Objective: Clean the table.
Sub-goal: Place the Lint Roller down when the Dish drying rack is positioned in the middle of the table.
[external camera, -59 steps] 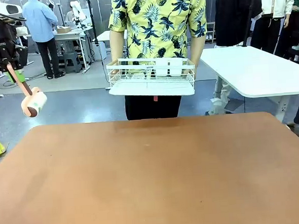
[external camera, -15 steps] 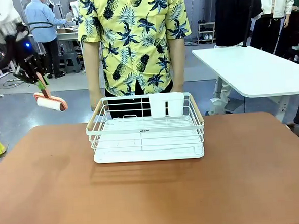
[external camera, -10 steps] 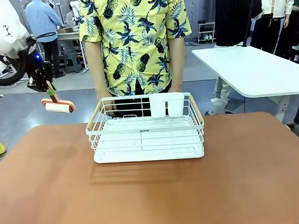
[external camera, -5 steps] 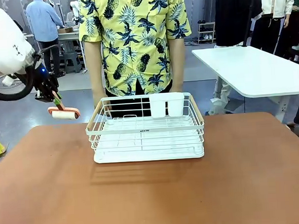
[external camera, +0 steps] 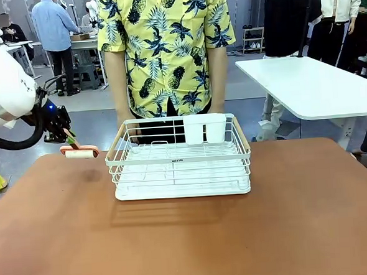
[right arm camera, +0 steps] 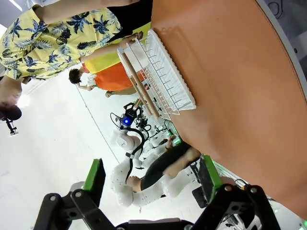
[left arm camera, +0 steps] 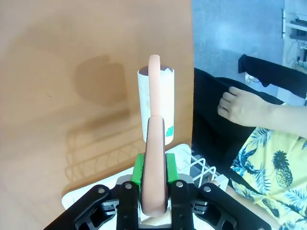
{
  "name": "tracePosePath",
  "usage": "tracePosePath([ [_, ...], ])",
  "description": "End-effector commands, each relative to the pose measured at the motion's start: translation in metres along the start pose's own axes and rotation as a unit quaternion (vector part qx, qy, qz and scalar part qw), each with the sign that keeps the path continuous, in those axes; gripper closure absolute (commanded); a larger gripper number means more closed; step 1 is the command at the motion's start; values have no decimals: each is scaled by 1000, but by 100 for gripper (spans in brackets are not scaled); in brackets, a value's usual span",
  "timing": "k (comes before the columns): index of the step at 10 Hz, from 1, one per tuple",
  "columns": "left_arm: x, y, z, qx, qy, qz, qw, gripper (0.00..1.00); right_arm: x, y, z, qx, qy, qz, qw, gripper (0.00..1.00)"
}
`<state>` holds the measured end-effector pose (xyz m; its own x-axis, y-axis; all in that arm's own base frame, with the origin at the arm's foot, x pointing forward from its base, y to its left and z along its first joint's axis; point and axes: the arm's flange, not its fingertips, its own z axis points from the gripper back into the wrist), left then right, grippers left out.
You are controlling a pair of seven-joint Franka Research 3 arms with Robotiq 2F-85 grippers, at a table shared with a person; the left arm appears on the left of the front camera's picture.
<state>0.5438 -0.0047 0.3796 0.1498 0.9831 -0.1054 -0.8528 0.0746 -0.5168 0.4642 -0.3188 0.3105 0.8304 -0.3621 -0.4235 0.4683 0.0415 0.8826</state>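
Reddish-brown and matte, the table [external camera: 189, 237] spans the front view, now carrying a white wire dish rack [external camera: 180, 157] at its far middle, where seconds ago the person was still holding that rack in the air behind a bare top. The person [external camera: 165, 45] stands just behind the rack, one hand [left arm camera: 240, 106] hanging loose beside it in the left wrist view. The left gripper [left arm camera: 152, 165] has come down and inward from high at the far left, jaws clamped on the salmon handle of a lint roller [external camera: 80, 152], whose white roll now hovers low over the table's far-left edge, just beside the rack. I judge the rolling stroke is about to begin, and the rack now blocks the middle strip, so cleaning likely starts on the open left side. The right gripper [right arm camera: 151, 177] waits, green pads spread apart on nothing.
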Motion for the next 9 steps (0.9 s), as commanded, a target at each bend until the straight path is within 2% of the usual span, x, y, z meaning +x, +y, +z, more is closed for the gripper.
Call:
tracePosePath([
  [1,8,28,-4,-27,9,-13,1000,81,-3,1,0,-3,1,4,1000,0],
  [7,12,62,-15,-44,22,-25,998,81,-3,1,0,-3,1,4,1000,0],
  [9,14,67,-18,-25,21,-22,999,81,-3,1,0,-3,1,4,1000,0],
])
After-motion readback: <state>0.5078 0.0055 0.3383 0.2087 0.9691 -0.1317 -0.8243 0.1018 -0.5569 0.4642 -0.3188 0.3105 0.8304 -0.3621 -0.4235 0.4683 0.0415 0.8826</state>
